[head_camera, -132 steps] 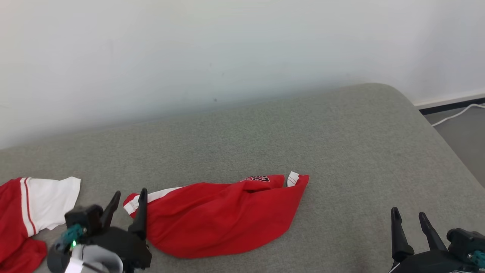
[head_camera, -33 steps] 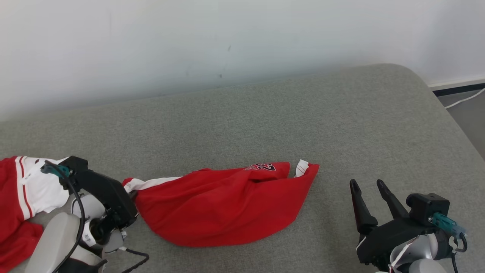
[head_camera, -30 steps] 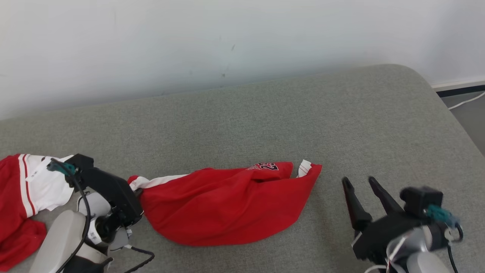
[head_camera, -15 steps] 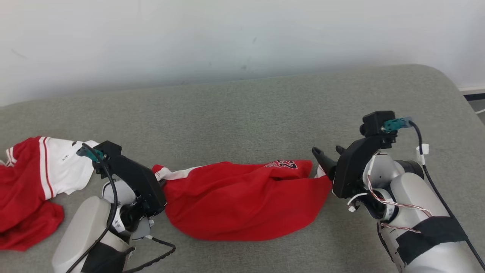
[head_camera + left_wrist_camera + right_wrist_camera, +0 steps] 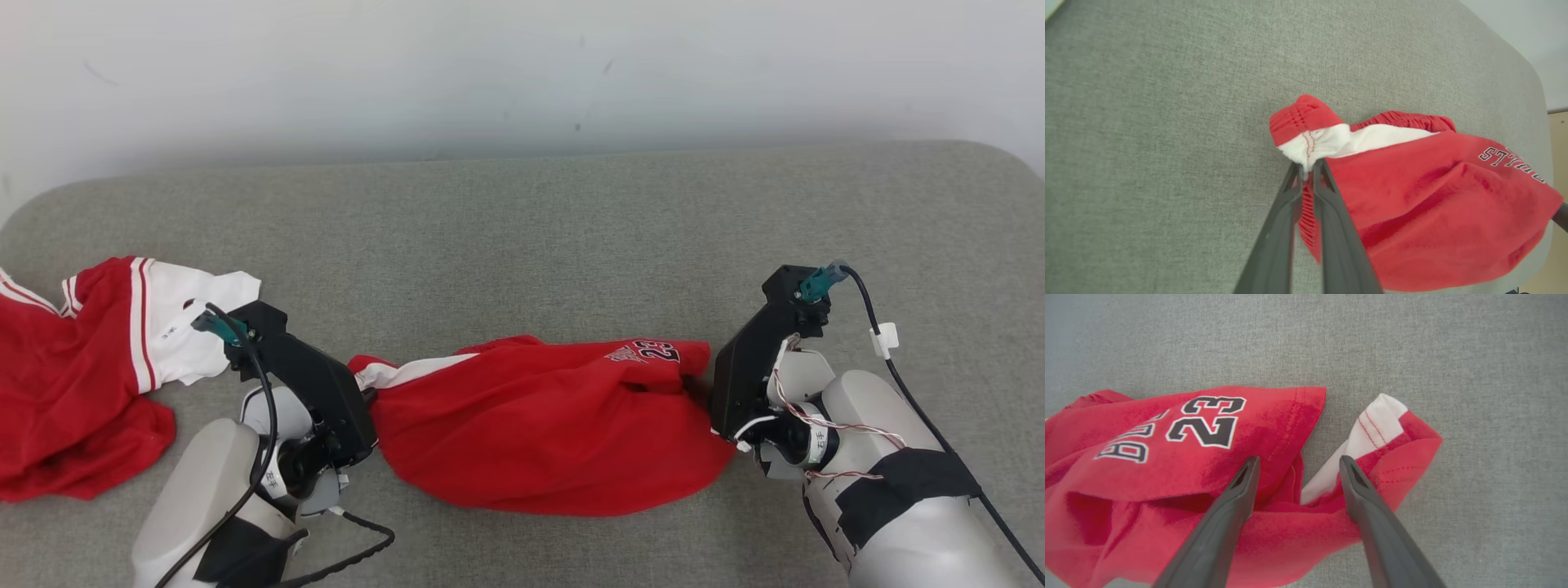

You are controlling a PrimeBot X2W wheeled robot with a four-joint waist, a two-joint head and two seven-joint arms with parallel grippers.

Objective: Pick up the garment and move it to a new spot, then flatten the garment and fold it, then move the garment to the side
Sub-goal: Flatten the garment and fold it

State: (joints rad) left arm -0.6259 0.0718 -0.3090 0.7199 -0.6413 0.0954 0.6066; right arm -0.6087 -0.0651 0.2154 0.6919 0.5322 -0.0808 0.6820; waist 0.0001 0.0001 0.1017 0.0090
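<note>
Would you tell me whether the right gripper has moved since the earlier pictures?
Yes: the right gripper has moved left, up to the red garment, its open jaws now straddling the numbered end.

Red garment (image 5: 539,433) with white trim, black "23" print, bunched lengthwise on grey cushion (image 5: 522,237).

"23" on the red garment (image 5: 1167,473)

I count two red-and-white garments on one grey padded surface (image 5: 522,229): one red garment (image 5: 539,433) between my arms, one second garment (image 5: 73,392) off to the left. Two hands: my left hand (image 5: 1306,169) and my right hand (image 5: 1298,459), each with two dark fingers (image 5: 1222,522). One pale wall (image 5: 522,65) behind.
</note>
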